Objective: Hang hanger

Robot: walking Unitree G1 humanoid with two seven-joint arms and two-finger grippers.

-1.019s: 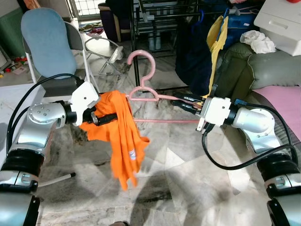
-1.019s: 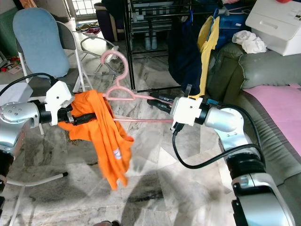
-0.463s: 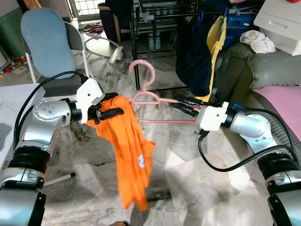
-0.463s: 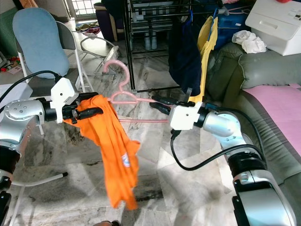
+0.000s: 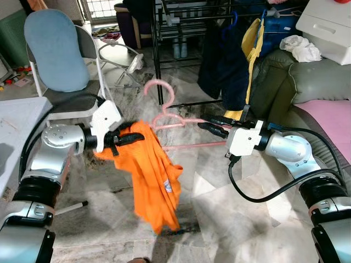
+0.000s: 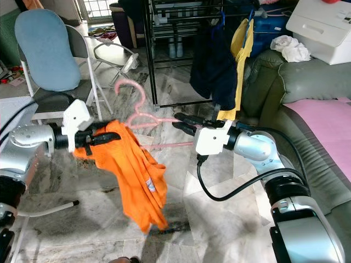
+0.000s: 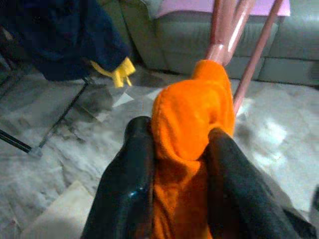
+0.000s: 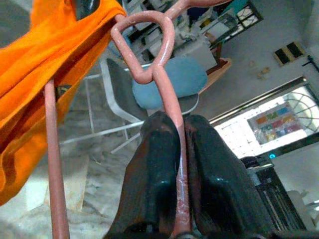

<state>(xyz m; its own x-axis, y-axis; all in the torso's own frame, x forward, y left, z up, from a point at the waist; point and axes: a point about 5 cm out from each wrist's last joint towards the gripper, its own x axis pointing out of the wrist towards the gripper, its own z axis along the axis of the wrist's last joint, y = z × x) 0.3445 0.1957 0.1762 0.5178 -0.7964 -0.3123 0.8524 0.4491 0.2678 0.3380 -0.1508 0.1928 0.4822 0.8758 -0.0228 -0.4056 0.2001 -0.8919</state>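
Note:
A pink plastic hanger (image 5: pixel 164 112) is held level between my two arms, its hook pointing up. An orange shirt (image 5: pixel 156 175) is draped over the hanger's left end and hangs down toward the floor. My left gripper (image 5: pixel 131 138) is shut on the orange shirt where it wraps the hanger arm; the wrist view has the cloth (image 7: pixel 192 129) bunched between both fingers (image 7: pixel 127 189). My right gripper (image 5: pixel 211 123) is shut on the hanger's right arm, with the pink bar (image 8: pixel 172 149) pinched between its fingers (image 8: pixel 154 174).
A black clothes rack (image 5: pixel 159 60) stands behind, carrying a dark garment (image 5: pixel 225 60) and a yellow one (image 5: pixel 253 44). A blue-backed folding chair (image 5: pixel 55 49) stands at the left. A grey sofa (image 5: pixel 296 82) with a pink cover (image 5: pixel 332 118) is on the right. The floor is marble tile.
Both arms have lowered slightly, bringing the hanger down and tilting its hook leftward. The shirt swings and bunches shorter under the left gripper. Both grips are unchanged.

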